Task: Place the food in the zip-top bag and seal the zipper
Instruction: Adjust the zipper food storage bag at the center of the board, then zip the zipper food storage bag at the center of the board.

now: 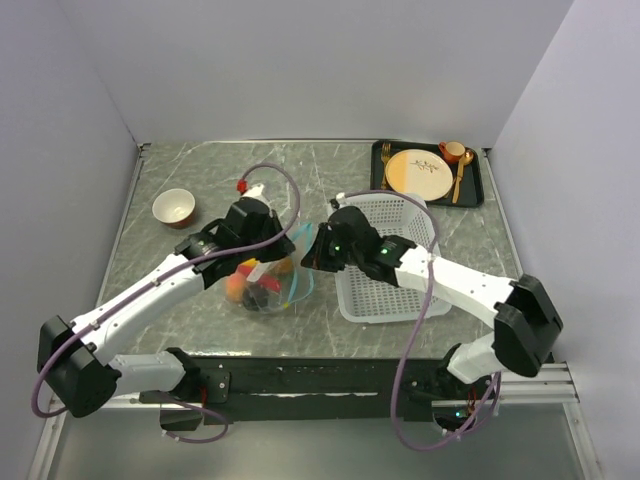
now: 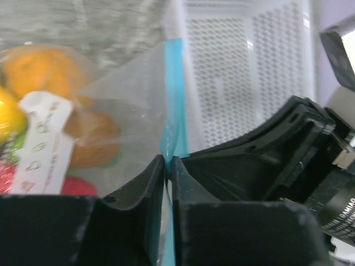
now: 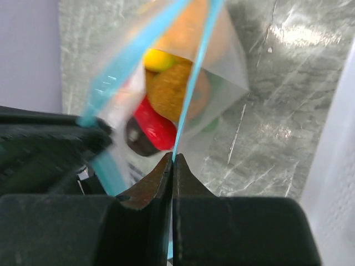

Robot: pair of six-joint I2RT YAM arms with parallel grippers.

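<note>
The clear zip-top bag hangs between my two grippers over the table, with the food inside it: orange, yellow and red pieces. The light blue-teal zipper runs along the bag's mouth. My left gripper is shut on the zipper strip. My right gripper is shut on the zipper strip too, at the bag's other side.
The white mesh basket stands just right of the bag, under my right arm. A black tray with a tan plate, an orange cup and gold cutlery sits at the back right. A small bowl sits at the back left.
</note>
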